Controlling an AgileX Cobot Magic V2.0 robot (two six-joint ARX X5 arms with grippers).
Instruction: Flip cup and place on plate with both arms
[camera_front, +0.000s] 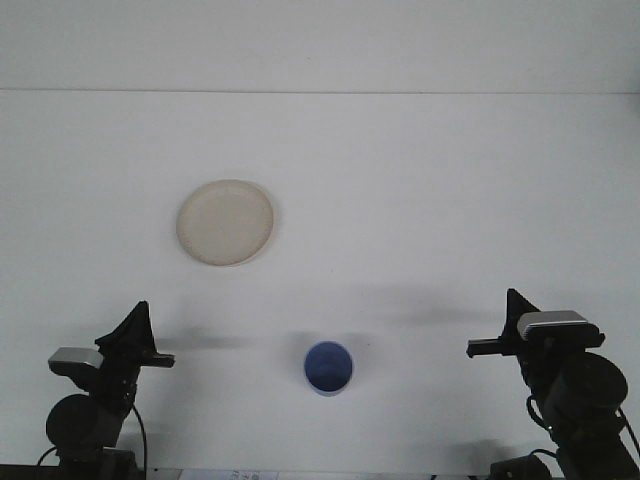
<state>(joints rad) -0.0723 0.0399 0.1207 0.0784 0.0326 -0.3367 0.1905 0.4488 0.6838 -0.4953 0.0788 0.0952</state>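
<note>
- Down at the near edge of the table (420, 180), front view, the blue cup (328, 368) sits alone, near the middle, and we're looking at its round top face; mouth or base, can't tell from here.
- Well beyond it and off to the left lies the cream plate (226, 222), flat, nothing on it.
- Left gripper (140, 340) hangs low at the bottom-left corner, well apart from the cup, holding nothing; spread or pressed together, can't tell.
- Right gripper (497, 333) sits at bottom right, pointing forward toward the far side of the table, also clear of the cup and holding nothing; its fingers overlap, so no call there either.
</note>
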